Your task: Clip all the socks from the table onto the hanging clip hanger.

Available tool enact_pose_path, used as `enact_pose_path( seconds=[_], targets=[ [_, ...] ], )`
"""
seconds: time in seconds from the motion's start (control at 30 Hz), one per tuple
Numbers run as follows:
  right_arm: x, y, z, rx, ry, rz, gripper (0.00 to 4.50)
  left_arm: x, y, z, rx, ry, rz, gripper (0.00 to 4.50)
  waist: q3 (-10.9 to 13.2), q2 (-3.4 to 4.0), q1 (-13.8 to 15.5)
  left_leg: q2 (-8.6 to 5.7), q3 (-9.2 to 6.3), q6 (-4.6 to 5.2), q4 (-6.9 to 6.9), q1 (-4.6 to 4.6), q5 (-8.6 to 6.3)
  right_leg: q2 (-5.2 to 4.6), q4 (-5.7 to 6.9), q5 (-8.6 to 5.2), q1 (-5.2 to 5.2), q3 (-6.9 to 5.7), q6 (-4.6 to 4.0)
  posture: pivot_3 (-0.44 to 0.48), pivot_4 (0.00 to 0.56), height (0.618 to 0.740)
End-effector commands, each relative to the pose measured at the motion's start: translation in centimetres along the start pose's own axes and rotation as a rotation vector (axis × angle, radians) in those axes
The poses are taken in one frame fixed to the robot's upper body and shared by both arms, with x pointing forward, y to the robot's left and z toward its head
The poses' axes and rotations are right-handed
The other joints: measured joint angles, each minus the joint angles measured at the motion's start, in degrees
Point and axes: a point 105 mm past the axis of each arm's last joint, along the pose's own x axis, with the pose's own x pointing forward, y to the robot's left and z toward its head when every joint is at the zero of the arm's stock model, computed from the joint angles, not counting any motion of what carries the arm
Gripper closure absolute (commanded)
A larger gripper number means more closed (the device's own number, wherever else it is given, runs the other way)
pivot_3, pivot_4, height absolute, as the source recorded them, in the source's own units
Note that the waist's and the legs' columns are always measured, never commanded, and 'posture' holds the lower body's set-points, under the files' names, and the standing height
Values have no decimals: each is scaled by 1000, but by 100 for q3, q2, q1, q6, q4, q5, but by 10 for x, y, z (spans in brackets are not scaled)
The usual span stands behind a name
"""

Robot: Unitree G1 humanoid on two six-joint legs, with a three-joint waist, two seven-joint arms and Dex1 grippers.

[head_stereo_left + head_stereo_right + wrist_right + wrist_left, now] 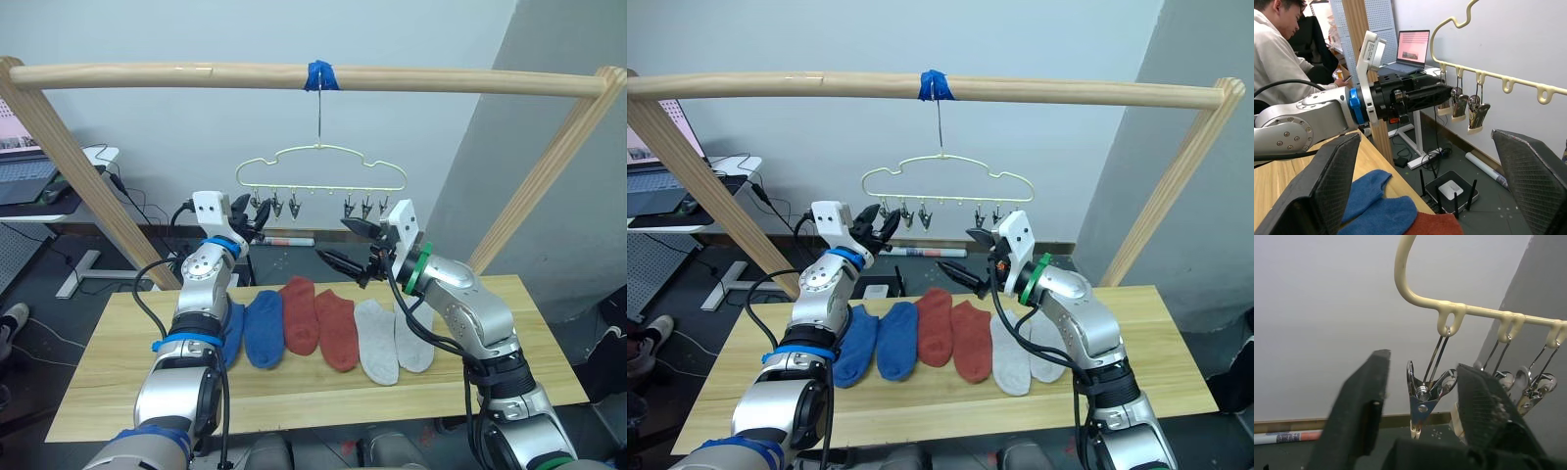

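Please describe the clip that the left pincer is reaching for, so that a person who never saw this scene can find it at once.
Find the wooden rail across the top; the clip hanger hangs from its blue tape. Its metal clips run in a row under the lower bar. The wanted clip is the endmost one on the robot's left, sitting between the open fingers of the left pincer.

We cannot see the whole leftmost blue sock [233, 333]: the left arm covers its left half. The right forearm hides the upper part of the far-right grey sock [412, 341]. The right gripper [351, 245] stands just below the clips [364, 208] at the right end of the clip hanger [950, 176]. The person [1276, 54] is cut off by the right wrist picture's edge.
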Motion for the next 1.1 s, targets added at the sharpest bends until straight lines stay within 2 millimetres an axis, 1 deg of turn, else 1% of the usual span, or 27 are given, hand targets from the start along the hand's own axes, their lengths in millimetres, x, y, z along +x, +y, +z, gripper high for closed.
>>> enact_pose_path(
  seconds=[0.03, 0.13, 0.2, 0.33, 0.43, 0.47, 0.5, 0.53, 0.57, 0.6, 0.63, 0.67, 0.7, 0.73, 0.83, 1.0, 1.1],
  targets=[
    [2, 1, 14, -34, -44, 9, 0, 5, -2, 23, 40, -77, -14, 3515, 1, 0, 0, 0, -1, 0, 0, -1, 0, 0, 0, 0, 0, -1, 0, -35, 92, 740],
    [2, 1, 14, -33, -45, 10, 0, 6, -4, 25, 44, -87, -18, 4169, 7, 0, 1, 0, -5, 0, 0, -2, 0, 0, 0, 0, 0, -6, 1, -33, 94, 740],
    [2, 1, 13, -31, -44, 9, 0, 6, -5, 28, 44, -95, -21, 4411, 16, 1, 1, 0, -8, 0, 0, -3, 0, 0, 0, 0, 0, -9, 0, -33, 94, 740],
    [1, 1, 11, -28, -37, 3, 0, 5, -4, 30, 50, -95, -22, 4465, 31, 1, 4, 0, -15, 0, 1, -5, 0, 0, 1, 2, 0, -15, -4, -30, 97, 740],
    [-1, -3, 6, -29, -20, -22, 0, 3, -2, 27, 68, -67, -18, 4465, 33, 2, 5, 0, -24, 0, 1, -10, 0, 0, 0, 4, 0, -25, -7, -22, 100, 740],
    [-5, -8, 2, -24, 3, -53, 0, 2, -1, 25, 76, -50, -20, 4465, 34, 2, 11, 0, -27, 0, 1, -12, 0, 0, 0, 4, 0, -28, -7, -16, 103, 740],
    [-17, -20, -14, -26, 76, -118, 0, -2, 0, 23, 80, -27, -33, 4465, 34, 2, 14, 0, -34, -1, 1, -14, 0, 0, 0, 5, 0, -35, -9, -16, 103, 740],
    [-26, -28, -25, -29, 131, -164, 0, -4, 0, 22, 82, -11, -43, 4465, 35, 3, 16, 0, -36, -1, 1, -15, 0, 0, 0, 5, 0, -38, -9, -9, 106, 740],
    [-41, -40, -40, -26, 186, -236, 0, -8, 1, 22, 74, 3, -55, 4465, 35, 3, 21, 0, -43, -1, 2, -18, 1, 0, 0, 5, 1, -44, -10, -5, 108, 740],
    [-60, -51, -58, -40, 261, -292, 0, -12, 2, 23, 52, 17, -67, 4465, 36, 5, 57, 0, -51, -1, 2, -23, 1, -2, -3, 7, 2, -55, -13, -5, 108, 740],
    [-75, -60, -74, -59, 329, -336, 0, -15, 2, 26, 26, 23, -79, 4465, 38, 6, 79, 0, -61, -1, 2, -30, 1, -6, -11, 13, 4, -72, -23, -3, 109, 740],
    [-85, -66, -84, -75, 374, -362, 0, -18, 2, 28, 8, 28, -87, 4465, 40, 11, 107, 0, -63, -2, 2, -35, 1, -6, -15, 13, 2, -75, -24, -3, 109, 740],
    [-90, -68, -89, -87, 397, -370, 0, -19, 1, 30, -3, 33, -92, 4465, 51, 26, 138, -1, -61, -2, 2, -35, 1, -8, -17, 13, 4, -75, -24, -1, 109, 740],
    [-97, -74, -100, -91, 437, -399, 0, -21, -2, 32, 3, 40, -117, 4465, 62, 41, 142, -3, -60, -2, 2, -35, 1, -10, -17, 13, 2, -74, -24, 3, 108, 740],
    [-112, -88, -122, -89, 511, -458, 0, -27, -7, 36, 12, 64, -163, 4465, 81, 66, 99, -2, -57, -1, 5, -25, 2, -5, -2, 14, 2, -67, -26, 7, 108, 740],
    [-120, -97, -145, -61, 589, -487, 0, -31, -7, 38, 11, 87, -176, 4465, 96, 68, 117, -1, -64, -2, 11, -18, 4, -1, 15, 14, 6, -72, -26, 16, 107, 740],
    [-129, -101, -166, -49, 684, -503, 0, -32, -7, 37, 12, 93, -174, 4465, 97, 69, 147, -3, -61, -2, 13, -18, 4, -4, 9, 16, 10, -70, -29, 25, 105, 740]
  ],
)
